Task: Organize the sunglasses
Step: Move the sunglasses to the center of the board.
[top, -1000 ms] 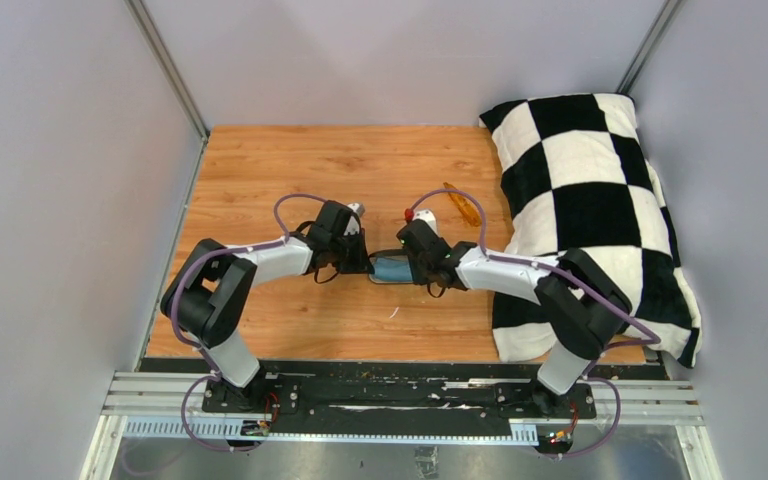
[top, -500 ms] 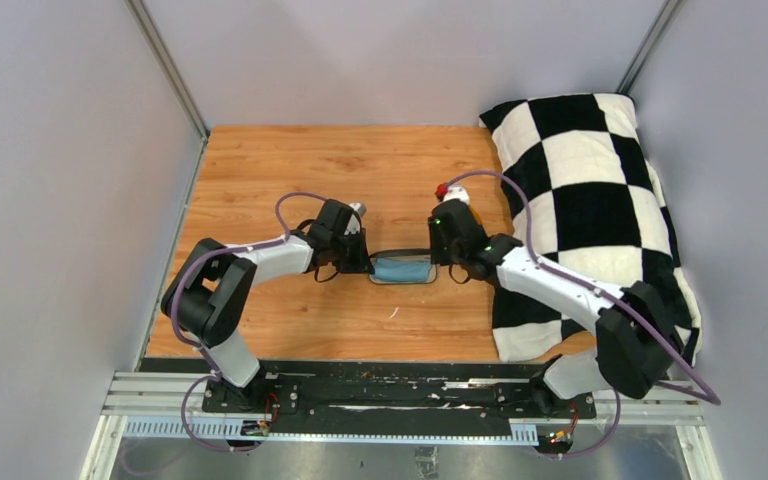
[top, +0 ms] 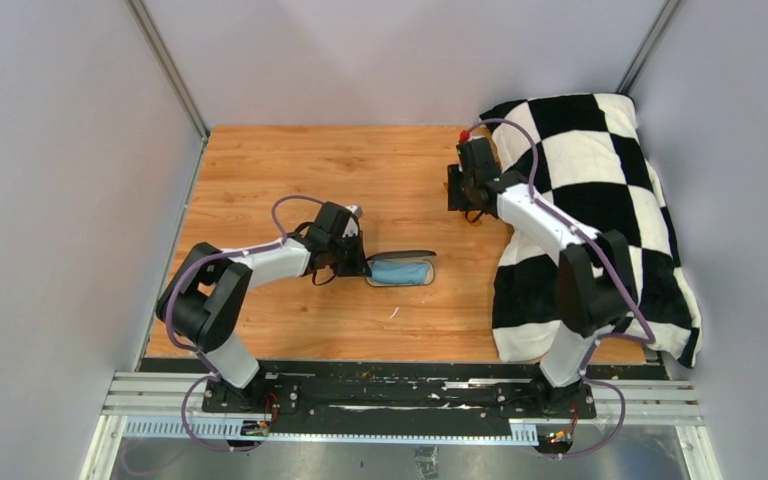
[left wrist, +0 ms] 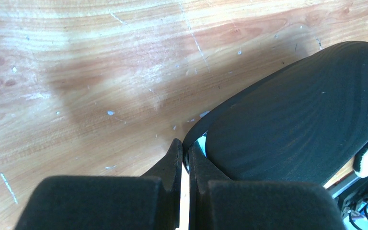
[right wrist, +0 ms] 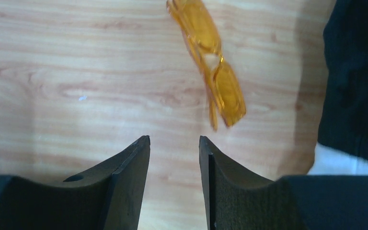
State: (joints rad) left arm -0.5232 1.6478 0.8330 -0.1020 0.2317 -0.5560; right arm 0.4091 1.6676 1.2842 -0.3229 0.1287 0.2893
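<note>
Sunglasses [right wrist: 208, 62] lay on the wooden table [right wrist: 52, 72] beside the checkered pillow [top: 600, 180], just ahead of the right claw [right wrist: 174, 140], whose jaws stood partly open, touching nothing. The left claw [left wrist: 184, 146] was clenched on the rim of the black case [left wrist: 287, 124].

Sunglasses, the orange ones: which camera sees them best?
The right wrist view: the whole sunglasses lie on the table just ahead of the open right hand. From the top, the right arm hides nearly all of them. The left wrist view shows only the black case.
</note>
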